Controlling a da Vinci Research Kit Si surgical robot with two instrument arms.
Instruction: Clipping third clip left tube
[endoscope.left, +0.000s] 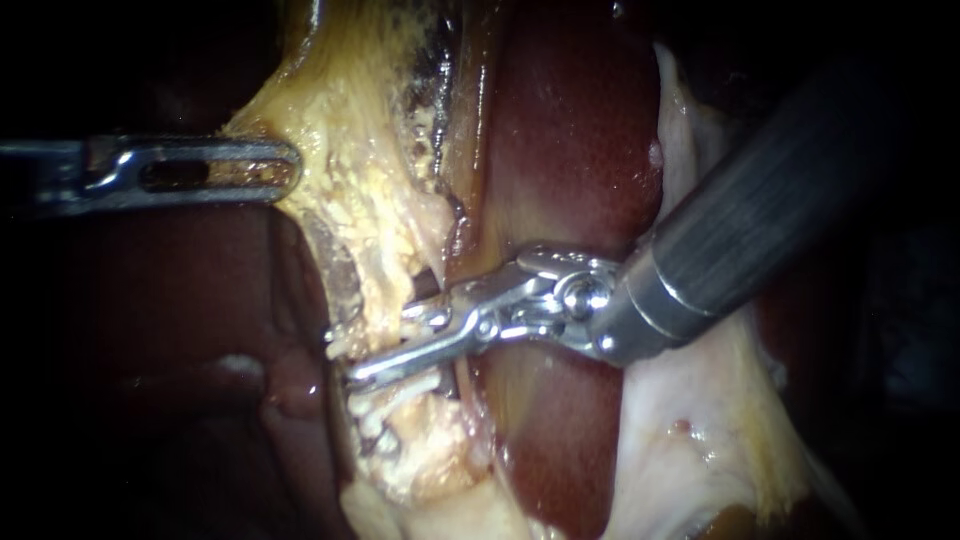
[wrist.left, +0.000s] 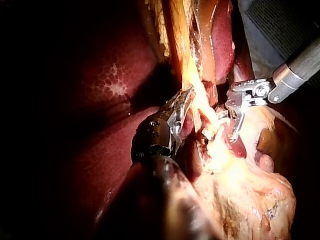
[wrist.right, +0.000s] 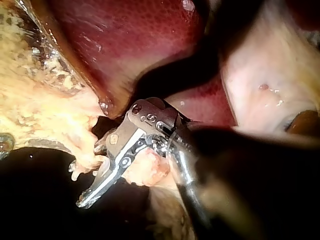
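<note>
A yellow, fat-covered tube (endoscope.left: 385, 285) runs down the middle of the endoscope view, left of the dark red liver (endoscope.left: 570, 130). My right instrument (endoscope.left: 385, 345) comes in from the upper right. Its jaws stand open astride the tube, one on each side, with a gap showing. Just below them two pale clips (endoscope.left: 385, 395) cross the tube. My left instrument (endoscope.left: 285, 172) enters from the left, its slotted jaws shut on the yellow tissue (endoscope.left: 330, 130) higher up and holding it taut. The left wrist view shows both the left instrument (wrist.left: 186, 97) and the right instrument (wrist.left: 227, 125) at this strand.
Pale whitish tissue (endoscope.left: 680, 440) lies under and right of my right instrument's shaft (endoscope.left: 760, 200). Dark liver surface (endoscope.left: 150, 330) fills the lower left. In the right wrist view a pink lump (wrist.right: 145, 170) sits beside the jaws.
</note>
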